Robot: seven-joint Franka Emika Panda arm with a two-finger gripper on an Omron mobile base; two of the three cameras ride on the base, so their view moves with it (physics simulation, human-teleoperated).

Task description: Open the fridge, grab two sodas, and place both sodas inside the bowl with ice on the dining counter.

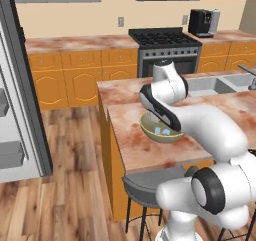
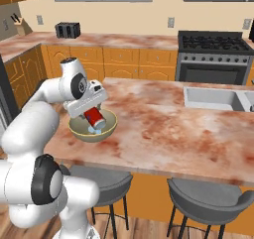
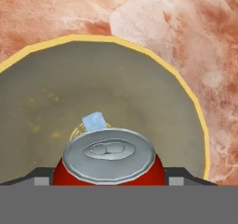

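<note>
Over the bowl (image 3: 195, 111), red silver-topped can (image 3: 109, 160)

Kitchen background, away from the island

A black stove (image 1: 162, 47) stands at upper centre, a coffee machine (image 1: 202, 22) at upper right, a fridge (image 2: 68, 30) at left, grey stools (image 2: 208, 198) along the bottom.

Light is even and bright in all three rendered pictures, with no clear single source. Shadows are faint: none shows under the bowl (image 2: 93, 126) on the bench (image 2: 163, 124). The silvery top of the can (image 3: 109, 153) catches a mild sheen at about 12 o'clock. Edges are jagged and textures coarse and slightly soft. No edge distortion or motion blur shows.
</note>
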